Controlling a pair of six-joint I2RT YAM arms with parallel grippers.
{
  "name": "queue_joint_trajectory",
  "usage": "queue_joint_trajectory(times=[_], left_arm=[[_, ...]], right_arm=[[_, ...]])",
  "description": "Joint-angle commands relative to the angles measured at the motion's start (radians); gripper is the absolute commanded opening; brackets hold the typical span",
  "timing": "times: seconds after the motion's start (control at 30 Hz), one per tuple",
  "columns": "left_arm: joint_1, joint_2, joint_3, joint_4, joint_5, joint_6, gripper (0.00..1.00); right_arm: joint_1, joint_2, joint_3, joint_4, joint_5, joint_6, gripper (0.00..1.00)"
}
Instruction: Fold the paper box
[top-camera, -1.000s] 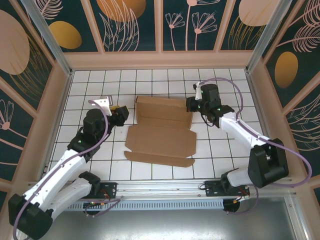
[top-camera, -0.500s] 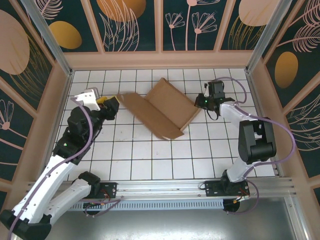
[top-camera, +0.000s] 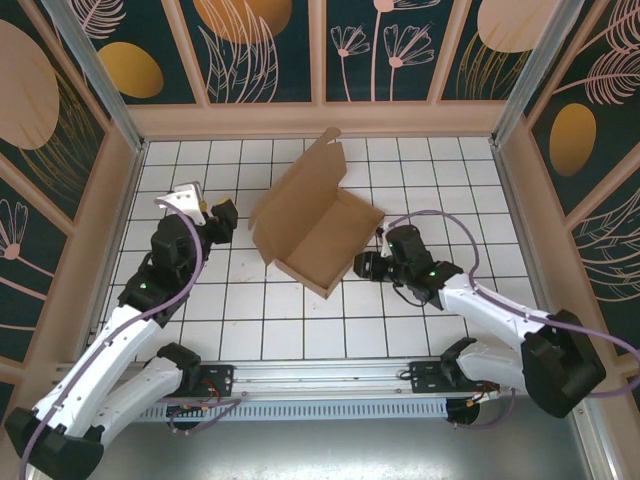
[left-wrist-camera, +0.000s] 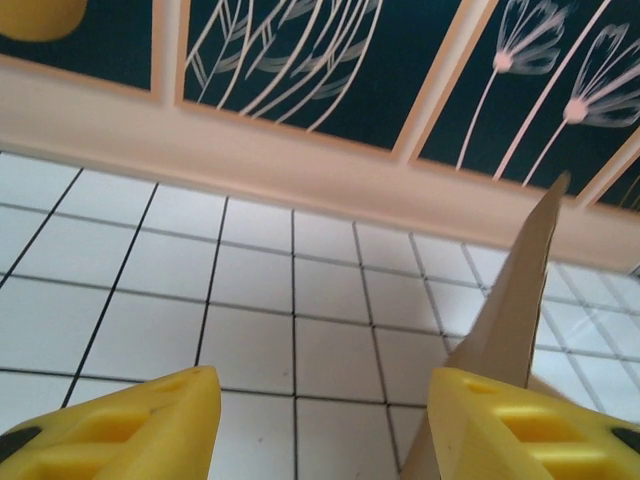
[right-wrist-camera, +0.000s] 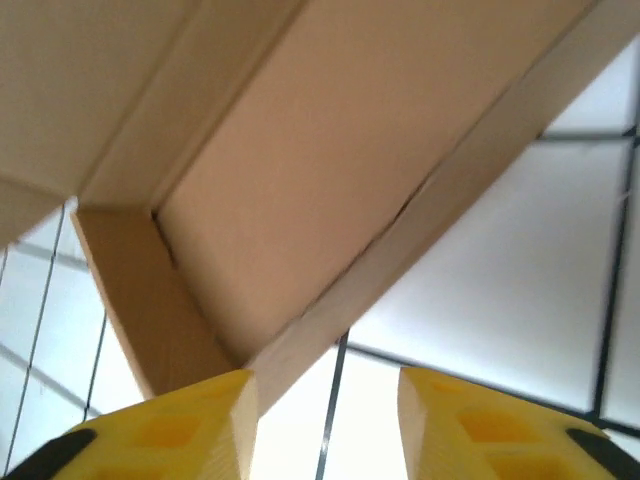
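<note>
Your right fingers (right-wrist-camera: 190, 420) stand apart and empty just beside the near-right wall of the box (top-camera: 330, 240), likely to steady it. Farther out, your left fingers (left-wrist-camera: 130, 425) gape too, holding nothing, by its left edge. It sits skewed on the counter (top-camera: 240, 300), lid flap (top-camera: 300, 185) raised at the far side.
</note>
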Motion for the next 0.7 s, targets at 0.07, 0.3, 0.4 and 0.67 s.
queue_joint_trajectory(times=[0.07, 0.3, 0.4, 0.67], left_arm=[[0.001, 0.035, -0.056, 0.079, -0.054, 0.096, 0.58], [0.001, 0.02, -0.094, 0.094, -0.035, 0.098, 0.59], [0.001, 0.016, -0.105, 0.102, -0.028, 0.1, 0.59], [0.002, 0.018, -0.108, 0.124, -0.011, 0.1, 0.59]], right_arm=[[-0.046, 0.134, 0.19, 0.019, 0.308, -0.242, 0.52], [-0.132, 0.568, 0.515, 0.055, 0.358, -0.669, 0.65], [-0.164, 0.697, 0.614, -0.002, 0.287, -0.728, 0.7], [-0.196, 0.869, 0.776, -0.094, 0.213, -0.724, 0.51]])
